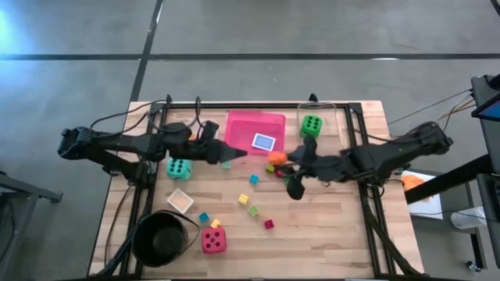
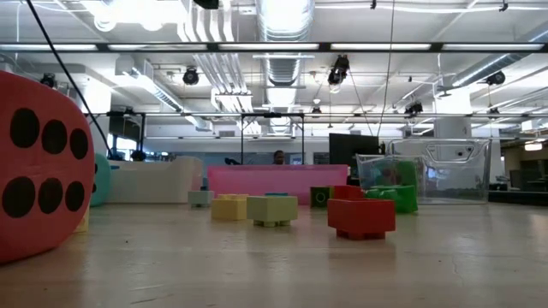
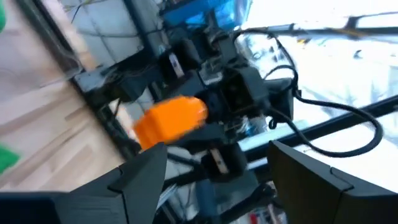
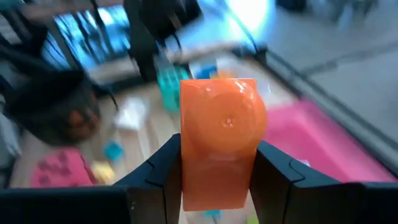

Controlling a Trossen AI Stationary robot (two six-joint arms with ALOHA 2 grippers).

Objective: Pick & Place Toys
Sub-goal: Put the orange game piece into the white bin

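Carry step: right tool (image 4: 217, 171) clamped on small orange plastic block (image 4: 219, 146); left tool (image 3: 217, 168) apart, empty. Next: hand block over to left tool.

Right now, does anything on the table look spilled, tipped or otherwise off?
Nothing looks damaged. Small blocks lie scattered loose on the wood, as expected for unsorted toys. The right gripper holds an orange block squarely between its fingers. The green die sits in the clear tray, and a card in the pink tray.
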